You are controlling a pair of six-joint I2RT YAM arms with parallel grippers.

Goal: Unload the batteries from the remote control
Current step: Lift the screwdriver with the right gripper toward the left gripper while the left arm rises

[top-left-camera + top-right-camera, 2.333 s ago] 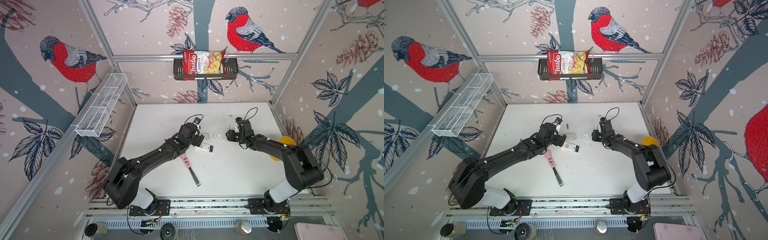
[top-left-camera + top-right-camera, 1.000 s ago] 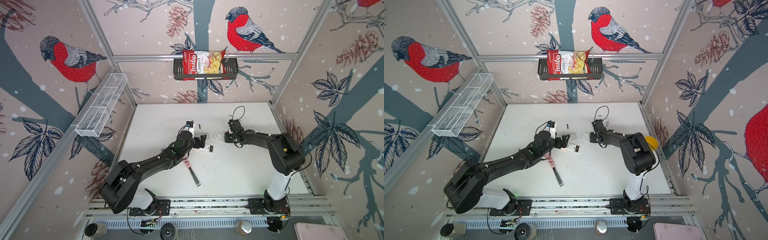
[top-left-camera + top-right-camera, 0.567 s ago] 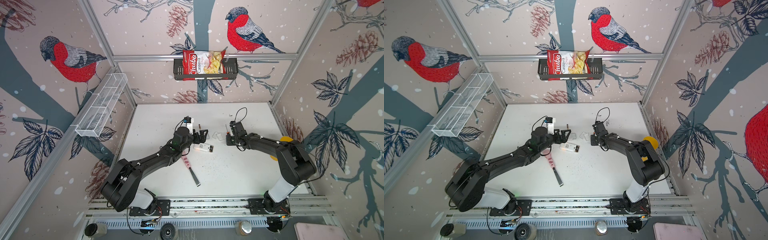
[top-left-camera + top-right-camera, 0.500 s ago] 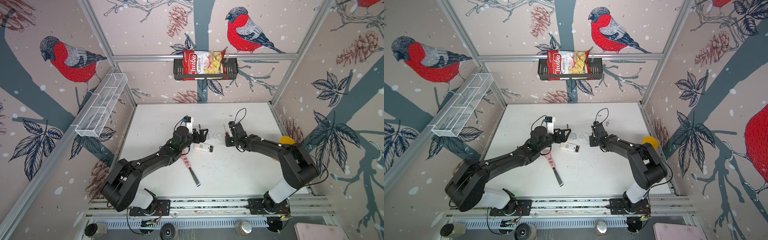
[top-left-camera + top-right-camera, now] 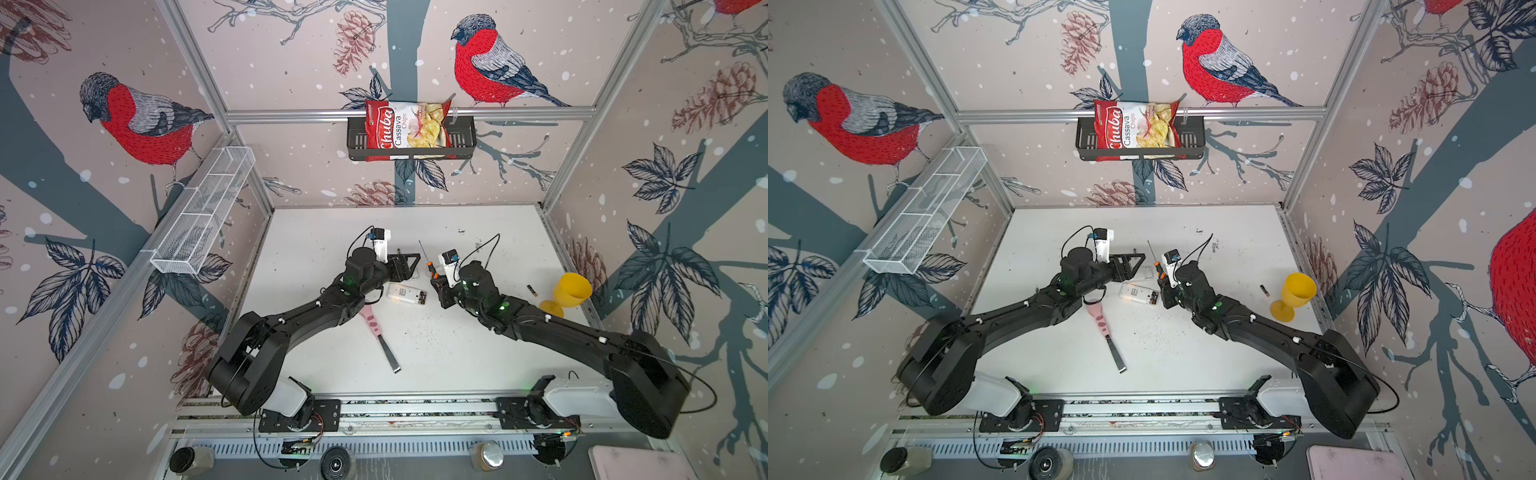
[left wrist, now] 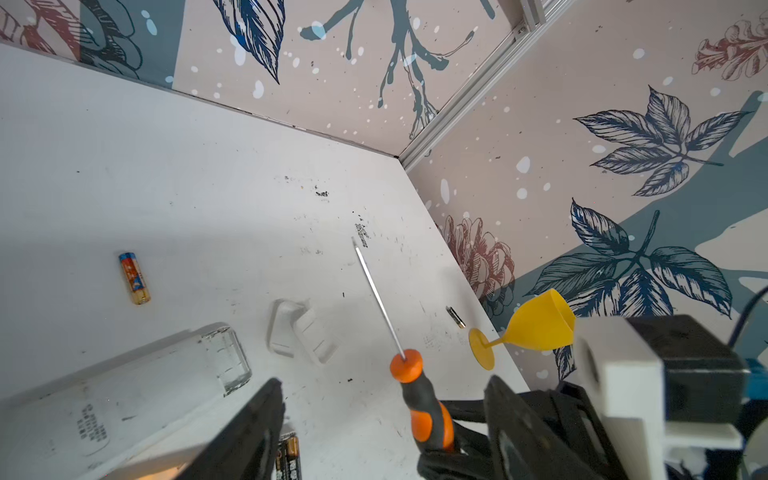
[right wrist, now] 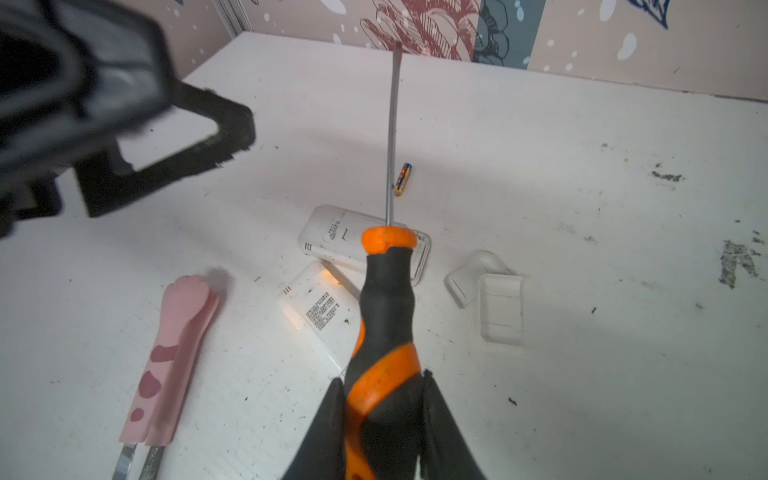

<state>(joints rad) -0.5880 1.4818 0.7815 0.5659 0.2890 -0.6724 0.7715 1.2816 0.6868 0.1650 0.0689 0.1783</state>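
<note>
1. Risk: the remote lies loose on the tabletop with nothing bracing it. If I lever at the batteries, it may skid or flip.
2. Risk: the screwdriver blade points away, past the remote. A hasty re-aim could slip and flick a battery across the tabletop.
3. Risk: both arms crowd the remote, so a knock between them is plausible.
4. State: my right pincer is clamped on the screwdriver handle. My left pincer stands wide apart and empty.
5. Position: the batteries sit in the remote's open end, between both pincers. They are just beside the right one and near the left, touching neither.
</note>
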